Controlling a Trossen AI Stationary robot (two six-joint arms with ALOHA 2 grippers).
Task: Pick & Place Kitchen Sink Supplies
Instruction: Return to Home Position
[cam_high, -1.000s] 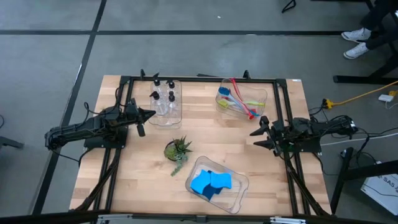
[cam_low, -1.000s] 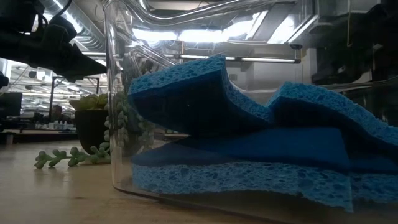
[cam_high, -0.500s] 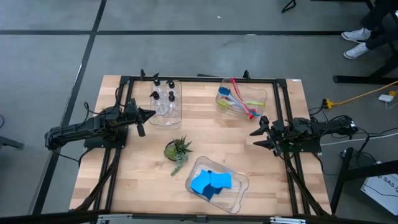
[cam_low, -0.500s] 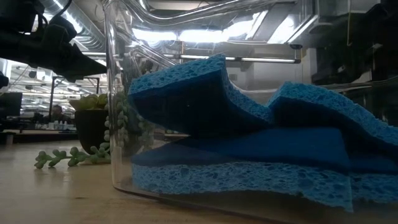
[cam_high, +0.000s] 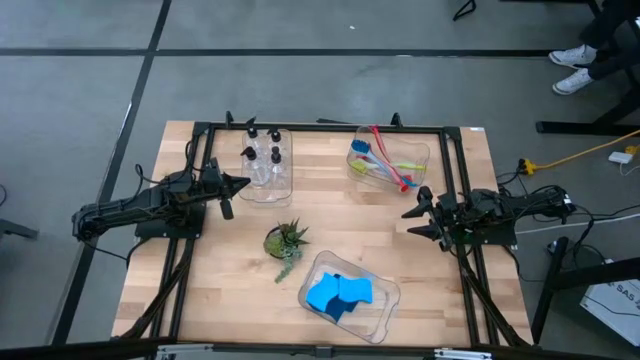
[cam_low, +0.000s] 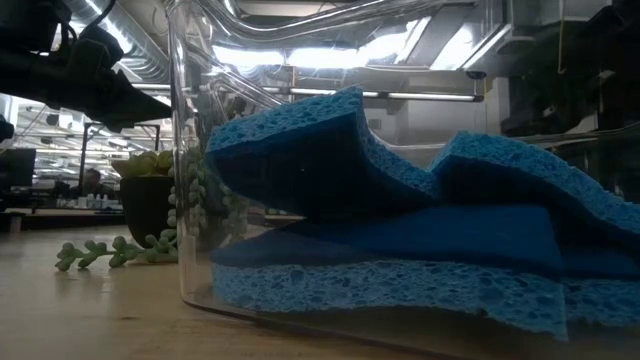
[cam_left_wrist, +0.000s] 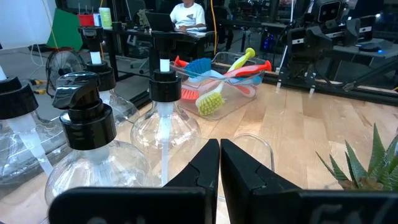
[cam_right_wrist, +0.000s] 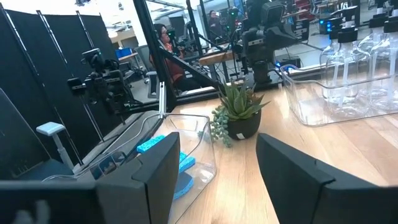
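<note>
Sponges (cam_high: 338, 293), bottles (cam_high: 265, 160) and brushes (cam_high: 383, 166) binned on worktop (cam_high: 220, 280); left jaws pressed together beside bottles, right jaws spread near brushes. Could tip the bottles if swung wide.

Quick rundown of the table (cam_high: 220, 290): pump bottles (cam_high: 262, 158) stand in the bottle bin (cam_high: 265, 192) back left, brushes (cam_high: 380, 160) lie in the brush bin (cam_high: 420, 155) back right, and sponges (cam_high: 338, 294) are stacked in the sponge bin (cam_high: 385, 305) up front. The potted plant (cam_high: 286, 241) sits between the bottle bin and sponge bin. The left gripper (cam_high: 240, 183) is just left of the bottle bin, and the right gripper (cam_high: 411, 223) is in front of the brush bin.
</note>
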